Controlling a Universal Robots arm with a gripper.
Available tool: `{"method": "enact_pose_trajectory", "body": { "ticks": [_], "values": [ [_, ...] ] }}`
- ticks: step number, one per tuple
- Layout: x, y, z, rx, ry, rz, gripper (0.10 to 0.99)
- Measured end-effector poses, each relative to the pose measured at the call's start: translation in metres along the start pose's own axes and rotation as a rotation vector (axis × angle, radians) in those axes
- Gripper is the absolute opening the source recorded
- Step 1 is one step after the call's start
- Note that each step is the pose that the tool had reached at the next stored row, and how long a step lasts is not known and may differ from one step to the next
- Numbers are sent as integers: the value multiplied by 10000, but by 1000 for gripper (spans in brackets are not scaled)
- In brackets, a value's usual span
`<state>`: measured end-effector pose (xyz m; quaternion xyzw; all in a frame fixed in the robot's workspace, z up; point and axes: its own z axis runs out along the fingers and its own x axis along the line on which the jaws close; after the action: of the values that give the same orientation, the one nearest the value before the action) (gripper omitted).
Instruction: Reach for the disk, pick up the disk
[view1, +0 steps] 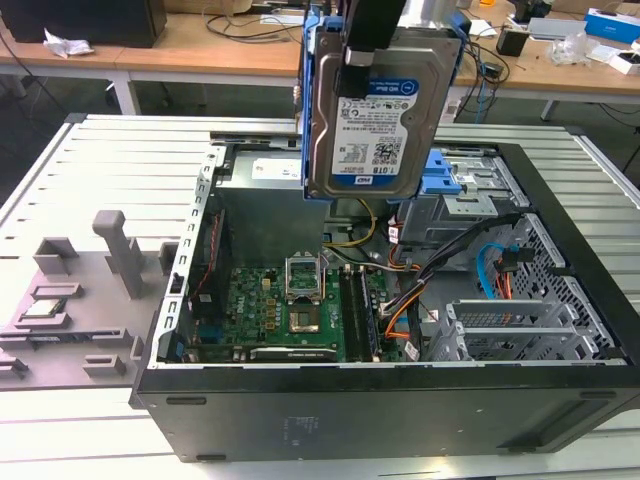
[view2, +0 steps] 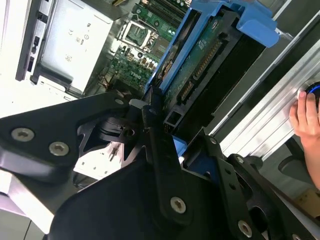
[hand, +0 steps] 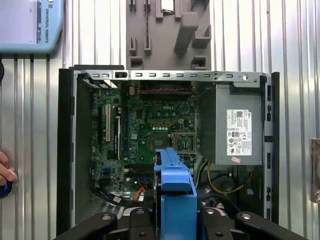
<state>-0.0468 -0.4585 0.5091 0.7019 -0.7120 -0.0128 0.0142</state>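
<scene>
Hanging over the open computer case (view1: 400, 410), the disk (view1: 372, 125), fingers (view1: 366, 35) closed on its top, motherboard (view1: 290, 312) inside

Disk (view1: 372, 115) was silver; label white, barcoded, blue band at 6 o'clock; rails blue. Gripper (view1: 362, 55) black. Motherboard (view1: 290, 310) green, orange cables (view1: 394, 324) at its 3 o'clock. Computer case (view1: 380, 410) black. Table (view1: 110, 160) pale grey, ribbed.

Cropped and covered
Cut by the exterior view's upper edge: gripper (view1: 357, 60), covering part of the disk (view1: 375, 120); hand (view2: 306, 112) cropped in the second wrist view.
</scene>
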Motion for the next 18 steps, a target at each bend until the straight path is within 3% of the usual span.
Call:
{"method": "enact_pose_trajectory", "body": {
  "ticks": [18],
  "values": [
    [249, -4, 1, 0, 0, 0, 369]
  ]
}}
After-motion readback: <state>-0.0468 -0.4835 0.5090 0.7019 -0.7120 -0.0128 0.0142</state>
